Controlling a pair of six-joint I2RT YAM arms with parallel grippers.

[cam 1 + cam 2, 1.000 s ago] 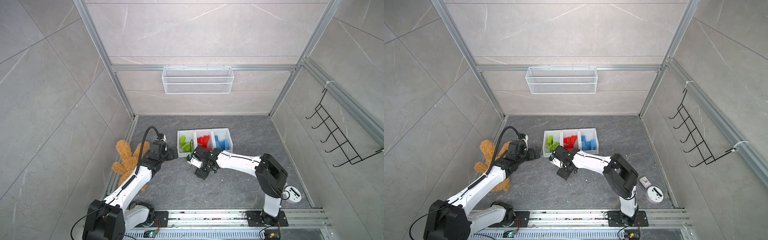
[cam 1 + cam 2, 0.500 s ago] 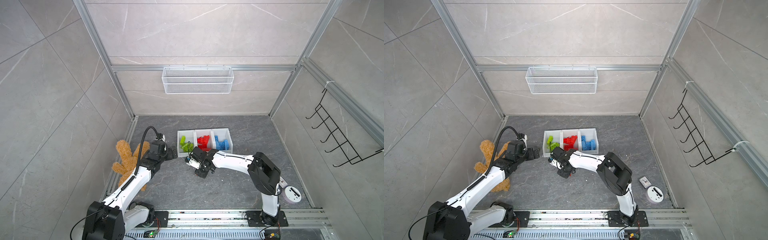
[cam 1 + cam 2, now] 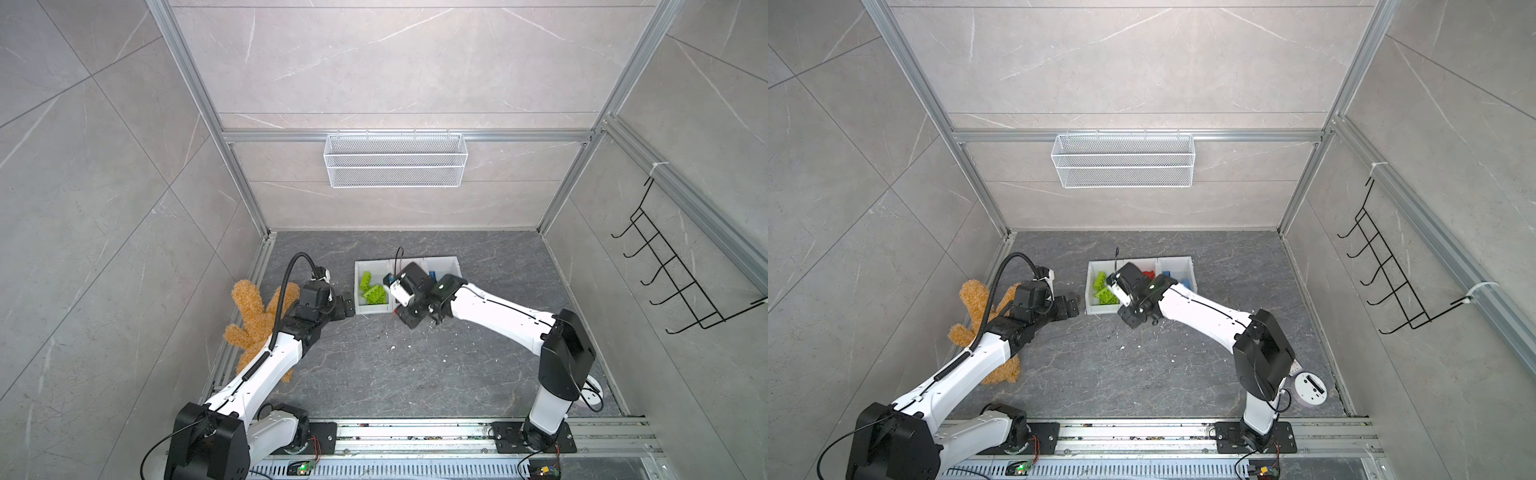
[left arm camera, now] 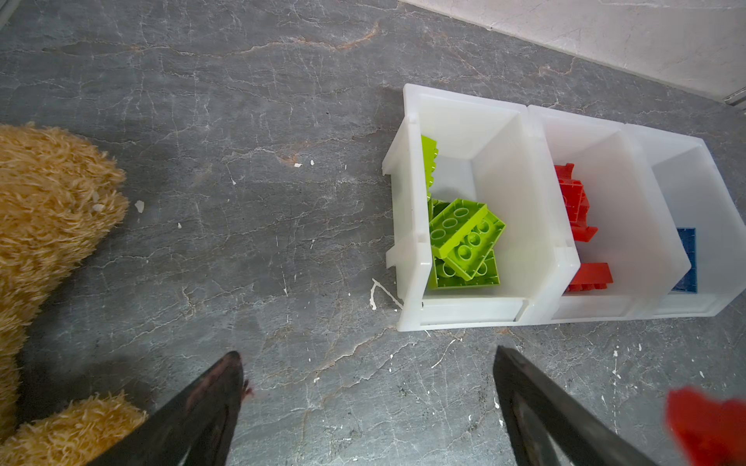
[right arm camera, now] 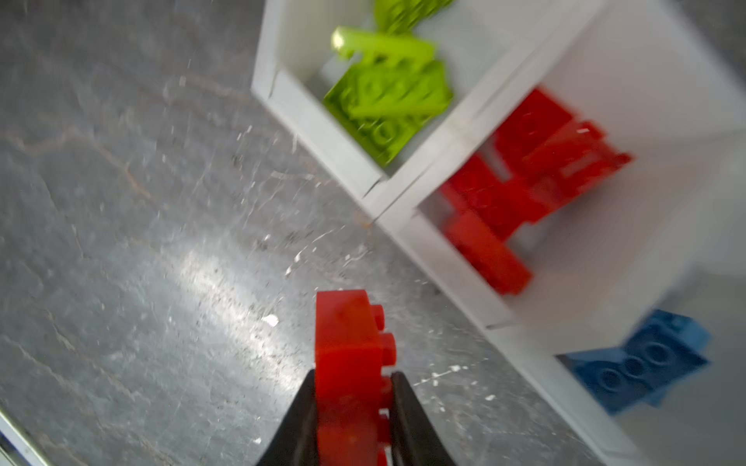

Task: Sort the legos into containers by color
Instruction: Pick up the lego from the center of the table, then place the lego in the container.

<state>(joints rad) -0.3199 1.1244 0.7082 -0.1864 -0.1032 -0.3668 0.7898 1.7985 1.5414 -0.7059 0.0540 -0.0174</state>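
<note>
Plastic bricks like these are probably light, stiff and slick-sided, best pinched across flat faces. The left gripper [image 4: 367, 355] hangs wide open and empty beside the bins [image 4: 407, 201], which hold green bricks [image 4: 464, 238], red bricks [image 4: 575, 201] and a blue brick [image 4: 686, 258]. The right gripper [image 5: 354, 377] is clamped on a red brick [image 5: 347, 331] just in front of the bins.

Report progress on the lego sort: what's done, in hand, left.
Done: green legos, red legos and blue legos lie in separate bins. In hand: the right gripper is shut on a red brick in front of the bins; the left gripper is open and empty. Left: drop that brick in the middle bin. No other loose legos show.
</note>
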